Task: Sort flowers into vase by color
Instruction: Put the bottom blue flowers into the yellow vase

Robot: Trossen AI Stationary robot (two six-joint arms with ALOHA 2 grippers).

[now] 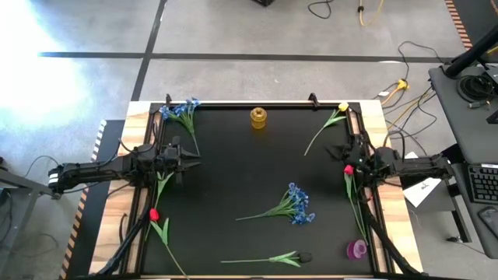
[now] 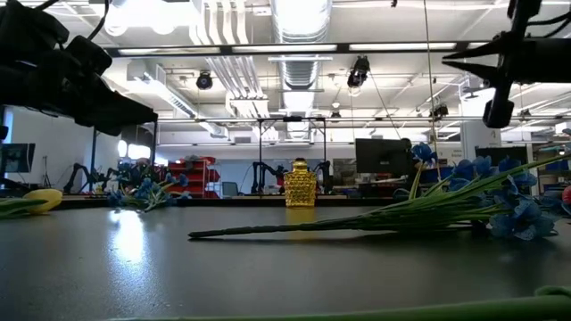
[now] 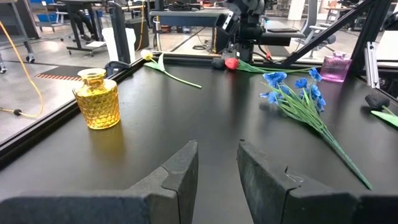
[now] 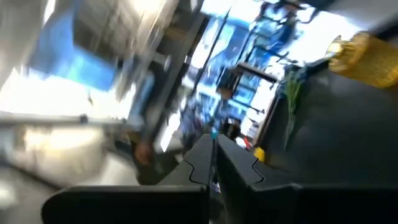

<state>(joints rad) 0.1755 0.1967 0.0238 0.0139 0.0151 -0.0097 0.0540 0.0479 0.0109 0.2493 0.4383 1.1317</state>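
Note:
A yellow glass vase (image 1: pixel 257 117) (image 3: pixel 96 99) stands at the table's far edge, and a purple vase (image 1: pixel 356 249) near the right front corner. Flowers lie flat on the black mat: blue sprigs far left (image 1: pixel 180 113) and centre right (image 1: pixel 294 206) (image 3: pixel 298 93), a yellow tulip (image 1: pixel 336 115) far right, red tulips at the left (image 1: pixel 154 214) and right (image 1: pixel 348 169), and a dark tulip (image 1: pixel 299 257) at the near edge. My left gripper (image 1: pixel 194 161) (image 3: pixel 217 146) is open at the left edge, with nothing between its fingers. My right gripper (image 1: pixel 345 150) (image 4: pixel 213 138) is shut at the right edge, above the red tulip.
Raised rails (image 1: pixel 257 102) border the mat. The bare middle of the mat (image 1: pixel 241 171) lies between the two grippers. Cables and a desk (image 1: pixel 467 85) are beyond the table's right side.

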